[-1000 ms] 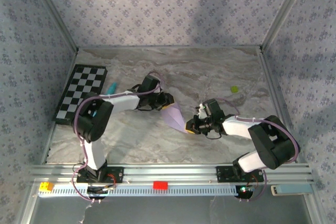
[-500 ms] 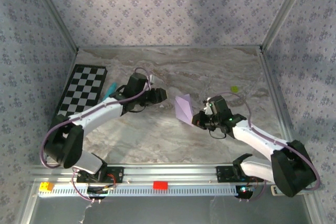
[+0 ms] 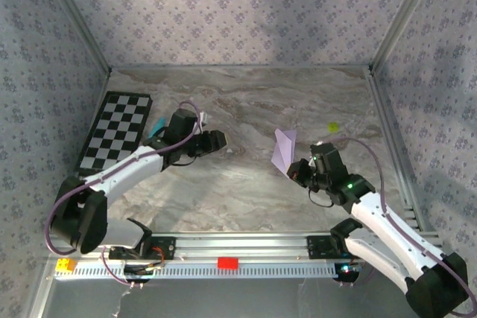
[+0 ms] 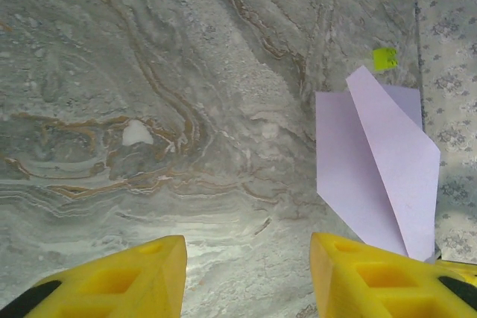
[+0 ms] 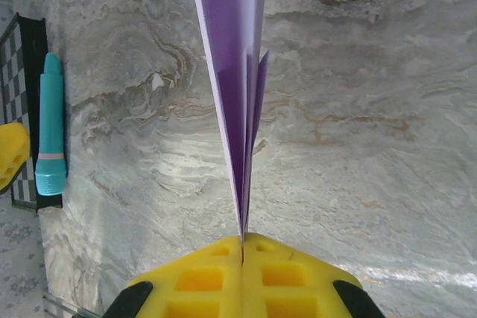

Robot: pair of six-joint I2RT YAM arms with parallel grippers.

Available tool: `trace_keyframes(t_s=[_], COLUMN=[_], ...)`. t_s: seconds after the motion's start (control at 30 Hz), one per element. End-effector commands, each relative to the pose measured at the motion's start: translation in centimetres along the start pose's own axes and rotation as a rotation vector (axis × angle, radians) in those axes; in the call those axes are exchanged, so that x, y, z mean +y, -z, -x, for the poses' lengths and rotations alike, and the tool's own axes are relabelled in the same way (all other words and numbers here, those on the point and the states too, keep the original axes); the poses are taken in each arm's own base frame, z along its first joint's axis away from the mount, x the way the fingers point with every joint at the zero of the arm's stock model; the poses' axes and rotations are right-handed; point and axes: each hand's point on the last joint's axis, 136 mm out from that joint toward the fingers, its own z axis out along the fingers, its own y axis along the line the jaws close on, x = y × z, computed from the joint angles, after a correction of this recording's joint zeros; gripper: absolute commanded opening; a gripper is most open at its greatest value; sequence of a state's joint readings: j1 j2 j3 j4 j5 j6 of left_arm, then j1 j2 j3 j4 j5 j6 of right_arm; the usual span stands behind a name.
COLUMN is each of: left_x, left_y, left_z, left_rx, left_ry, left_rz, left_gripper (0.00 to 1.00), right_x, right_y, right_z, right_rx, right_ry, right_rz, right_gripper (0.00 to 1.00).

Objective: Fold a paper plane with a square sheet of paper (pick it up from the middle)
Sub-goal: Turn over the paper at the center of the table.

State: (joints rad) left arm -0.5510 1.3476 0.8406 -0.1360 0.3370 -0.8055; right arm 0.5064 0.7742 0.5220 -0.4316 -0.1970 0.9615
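Over marble table (image 5: 387, 65), right tool (image 5: 243, 247) pinching paper plane (image 5: 232, 72)

Pale lilac paper plane (image 5: 231, 72), teal pen (image 5: 51, 124), black-and-white checkerboard (image 3: 115, 128), grey marbled table (image 3: 246, 191)

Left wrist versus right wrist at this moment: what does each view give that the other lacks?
Left wrist: the left gripper open above the table, and a small yellow-green scrap on it. Right wrist: the right gripper shut on the paper plane, with the teal pen beside the checkerboard. Both: the lilac paper plane and the marble table.
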Motion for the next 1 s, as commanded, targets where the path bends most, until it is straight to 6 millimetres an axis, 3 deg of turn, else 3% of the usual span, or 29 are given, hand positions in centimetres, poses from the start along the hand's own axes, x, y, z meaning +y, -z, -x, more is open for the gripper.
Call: trace_keyframes(t_s=[0.0, 0.2, 0.4, 0.6, 0.7, 0.83, 0.97], left_x=[-0.5, 0.0, 2.0, 4.4, 5.5, 7.2, 8.5], left_y=[1.1, 2.6, 4.9, 7.9, 9.0, 10.2, 10.9], left_z=[0.0, 0.5, 1.1, 1.7, 1.7, 1.6, 1.9], left_rx=[0.000, -0.040, -0.103, -0.216, -0.247, -0.284, -0.309], left_ry=[0.012, -0.008, -0.014, -0.027, -0.022, -0.003, 0.019], left_rz=[-0.027, -0.002, 0.066, 0.147, 0.173, 0.216, 0.250], left_gripper=[0.47, 0.47, 0.47, 0.53, 0.56, 0.61, 0.63], right_x=[-1.6, 0.2, 2.1, 3.1, 3.2, 2.3, 4.1], right_y=[0.1, 1.0, 2.7, 3.7, 3.8, 4.6, 5.6], right_z=[-0.9, 0.0, 2.8, 3.9, 4.6, 7.1, 9.8], right_rx=[0.021, 0.008, -0.062, -0.015, 0.013, -0.025, -0.154], right_ry=[-0.028, 0.065, 0.240, 0.456, 0.603, 0.806, 0.973], right_rz=[-0.061, -0.029, -0.079, -0.216, -0.373, -0.739, -1.058], right_gripper=[0.05, 0.05, 0.05, 0.05, 0.05, 0.04, 0.02])
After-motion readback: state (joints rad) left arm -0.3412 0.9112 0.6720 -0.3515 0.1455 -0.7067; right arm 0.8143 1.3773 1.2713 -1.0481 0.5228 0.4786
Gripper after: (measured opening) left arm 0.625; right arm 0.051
